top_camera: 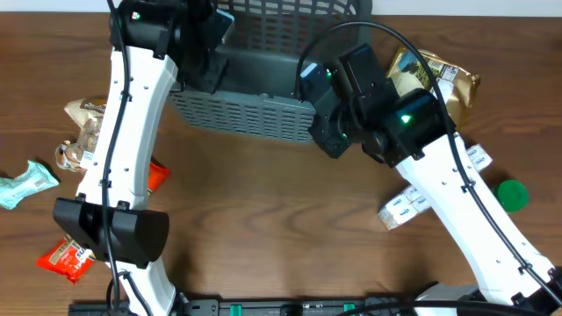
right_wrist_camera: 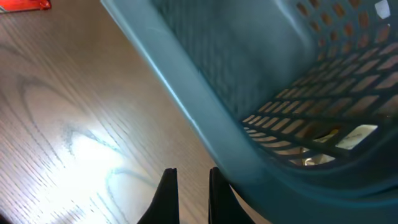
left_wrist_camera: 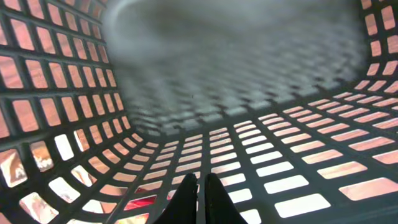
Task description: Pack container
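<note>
The container (top_camera: 250, 112), a large grey-blue lattice basket, stands tilted at the back middle of the table. My left gripper (left_wrist_camera: 200, 182) is inside it, shut and empty, with its tips close to a slotted wall (left_wrist_camera: 267, 155); wood and a red packet show through the slots. My right gripper (right_wrist_camera: 191, 174) is shut and holds nothing. It hovers over bare wood just left of the container's thick rolled rim (right_wrist_camera: 205, 106), outside the basket near its front right corner (top_camera: 307, 123).
Snack packets lie on both sides. On the left are a brown one (top_camera: 88, 118), an orange one (top_camera: 156, 175), a mint one (top_camera: 26, 184) and a red one (top_camera: 66, 257). On the right are a gold bag (top_camera: 448, 79), white packets (top_camera: 406, 206) and a green lid (top_camera: 512, 195).
</note>
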Robot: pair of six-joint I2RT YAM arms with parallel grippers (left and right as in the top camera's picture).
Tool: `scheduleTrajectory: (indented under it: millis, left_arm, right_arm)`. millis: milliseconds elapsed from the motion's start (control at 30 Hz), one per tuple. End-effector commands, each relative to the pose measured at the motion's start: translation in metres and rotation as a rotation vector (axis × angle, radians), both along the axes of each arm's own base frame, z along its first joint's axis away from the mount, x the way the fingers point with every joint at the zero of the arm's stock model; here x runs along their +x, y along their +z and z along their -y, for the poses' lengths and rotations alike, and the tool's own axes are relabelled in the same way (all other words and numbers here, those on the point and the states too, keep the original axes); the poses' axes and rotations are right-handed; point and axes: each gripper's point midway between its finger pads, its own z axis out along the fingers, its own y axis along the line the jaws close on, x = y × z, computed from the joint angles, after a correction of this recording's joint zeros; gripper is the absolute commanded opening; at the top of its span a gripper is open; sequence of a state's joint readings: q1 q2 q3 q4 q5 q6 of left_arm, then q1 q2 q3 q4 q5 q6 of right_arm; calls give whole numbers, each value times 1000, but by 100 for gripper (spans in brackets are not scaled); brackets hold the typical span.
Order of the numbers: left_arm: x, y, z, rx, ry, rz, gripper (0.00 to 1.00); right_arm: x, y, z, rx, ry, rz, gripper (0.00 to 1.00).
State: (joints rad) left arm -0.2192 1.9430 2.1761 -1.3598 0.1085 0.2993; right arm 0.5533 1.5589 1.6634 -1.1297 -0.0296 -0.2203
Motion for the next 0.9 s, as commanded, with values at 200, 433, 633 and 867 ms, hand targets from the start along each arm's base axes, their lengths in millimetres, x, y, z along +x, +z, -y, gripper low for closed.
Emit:
scheduleTrajectory:
  millis: [200, 433, 633, 867]
  left_arm:
    - [-16, -3, -4, 11, 41, -68, 6]
    - [-21, -4, 11, 14, 2, -72, 6]
    - [-26, -4, 25, 17, -34, -75, 6]
    - [-21, -3, 16, 52, -13, -53, 6]
  right_arm:
    - [13, 3, 12, -13, -36, 28, 1]
    - [16, 3, 18, -13, -52, 29, 1]
    - [17, 3, 18, -13, -53, 29, 1]
    - [11, 2, 13, -6, -33, 13, 1]
